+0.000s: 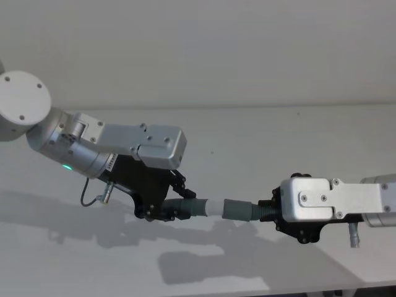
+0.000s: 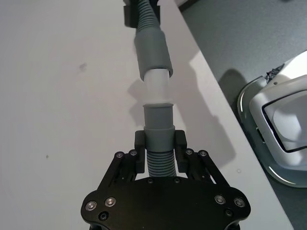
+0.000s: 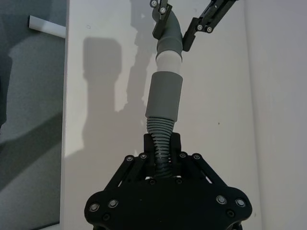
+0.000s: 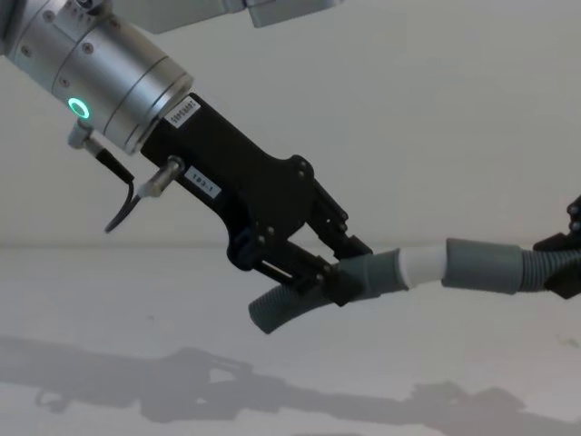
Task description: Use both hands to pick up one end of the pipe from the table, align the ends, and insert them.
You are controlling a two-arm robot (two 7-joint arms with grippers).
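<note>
Pipe pieces: I see both lifted clear of the worktop (image 1: pixel 260 130), meeting just below the middle of the head frame, their shadows on the surface beneath.
Left tool (image 1: pixel 162 210): clamped on the curved grey piece (image 1: pixel 193 206), left of centre in the head frame. In the left wrist view its fingertips (image 2: pixel 139 145) close on the smooth collar just ahead of the ribbed hose.
Right tool (image 1: pixel 270 211): clamped on the ribbed part of the darker piece (image 3: pixel 160 143), right of centre in the head frame. In the right wrist view the ribs sit between its two fingers.
White tip (image 1: pixel 212 206): pointing toward the wide cuff (image 1: pixel 238 210), roughly in line with it. In the chest view the tip (image 4: pixel 420 264) meets the cuff mouth; I cannot tell how far in it sits.
Cuff: in the right wrist view it stands at frame centre, the white tip running up from it to the left tool near the top edge.
Curved piece, free end: in the chest view it hangs down and left of the left tool, off the surface.
Left arm: silver, green ring light (image 4: pixel 78 108) lit, upper left of the chest frame.
</note>
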